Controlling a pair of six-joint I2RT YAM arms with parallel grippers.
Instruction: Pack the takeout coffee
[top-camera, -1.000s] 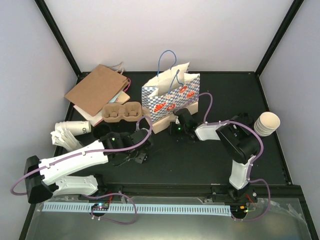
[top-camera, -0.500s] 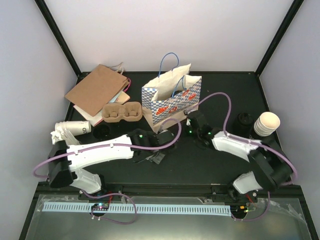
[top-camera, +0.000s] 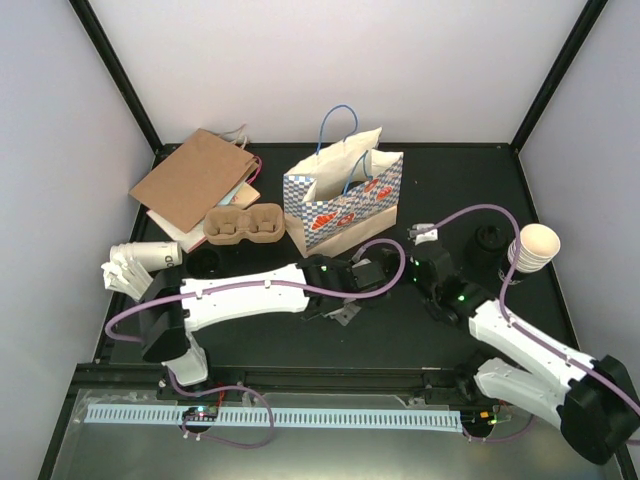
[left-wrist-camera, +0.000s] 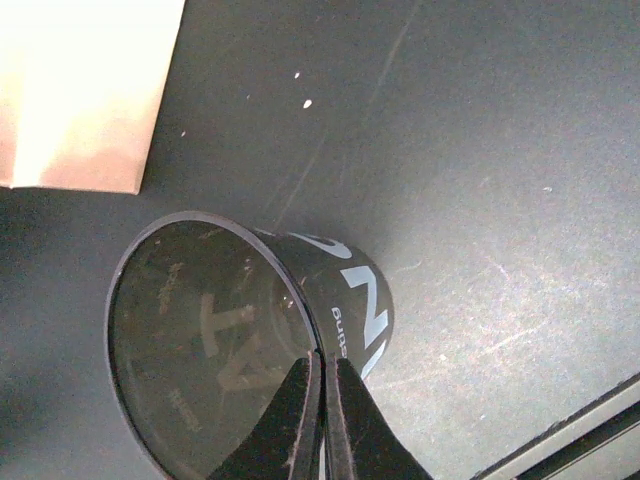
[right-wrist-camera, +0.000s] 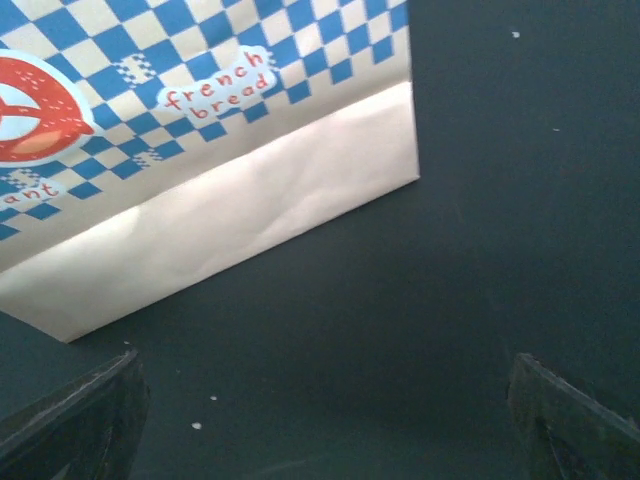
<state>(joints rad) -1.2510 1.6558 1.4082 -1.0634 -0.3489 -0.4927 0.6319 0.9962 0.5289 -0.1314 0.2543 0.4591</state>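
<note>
My left gripper (left-wrist-camera: 325, 365) is shut on the rim of a dark see-through cup (left-wrist-camera: 250, 340) with white lettering, one finger inside and one outside. From above, this gripper (top-camera: 350, 300) is in front of the blue-and-white checked bag (top-camera: 345, 200). Round black lids of takeout coffee show at the right (top-camera: 490, 243) and at the left (top-camera: 205, 262). My right gripper (right-wrist-camera: 320, 420) is open and empty, well above the table and facing the bag's bottom corner (right-wrist-camera: 230, 240). In the top view it (top-camera: 425, 265) sits to the right of the bag.
A stack of cream cups (top-camera: 535, 245) stands at the far right. A cardboard cup carrier (top-camera: 243, 224) and brown paper bags (top-camera: 195, 180) lie at the back left. White cups (top-camera: 135, 265) lie on their sides at the left edge.
My left arm swept right along the front of the bag, carrying the dark cup. My right gripper drew back from the bag's base toward the right and opened.
</note>
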